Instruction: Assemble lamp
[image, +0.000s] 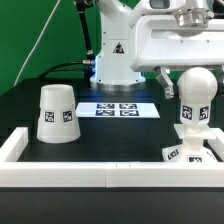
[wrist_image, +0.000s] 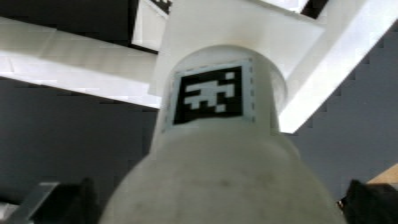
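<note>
Two fingers (wrist_image: 57, 196) of my gripper (wrist_image: 210, 200) are spread wide on either side of the upright bulb (image: 192, 100), clamping nothing. The bulb stands on the base (image: 183, 153) at the exterior view's right. The shade (image: 56, 112) sits well apart, left of the marker board (image: 120, 108).
</note>
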